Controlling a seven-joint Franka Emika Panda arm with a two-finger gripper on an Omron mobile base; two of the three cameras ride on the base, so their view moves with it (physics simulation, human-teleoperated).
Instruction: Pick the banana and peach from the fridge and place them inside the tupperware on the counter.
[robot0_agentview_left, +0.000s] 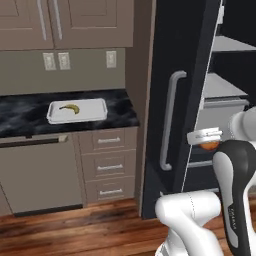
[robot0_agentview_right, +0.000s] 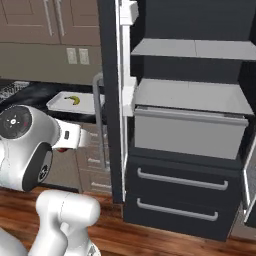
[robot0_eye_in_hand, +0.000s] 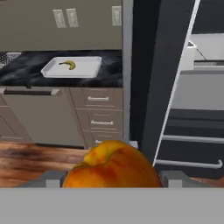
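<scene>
The fingers (robot0_eye_in_hand: 113, 183) are closed on the peach (robot0_eye_in_hand: 113, 168), which sits between them at the bottom of the hand view; in the left base view the peach (robot0_agentview_left: 209, 145) shows orange beside the open fridge (robot0_agentview_left: 185, 100), clear of the shelves; the step in hand is judged to be the carry of the second fruit towards the counter (robot0_agentview_left: 120, 112); farther off, the tupperware (robot0_agentview_left: 77, 111) rests on the counter with the banana (robot0_agentview_left: 70, 108) already lying inside it; the next move calls for a swing leftwards past the fridge door edge, arrival above a bare part of the tupperware beside the banana, then a low release.
</scene>
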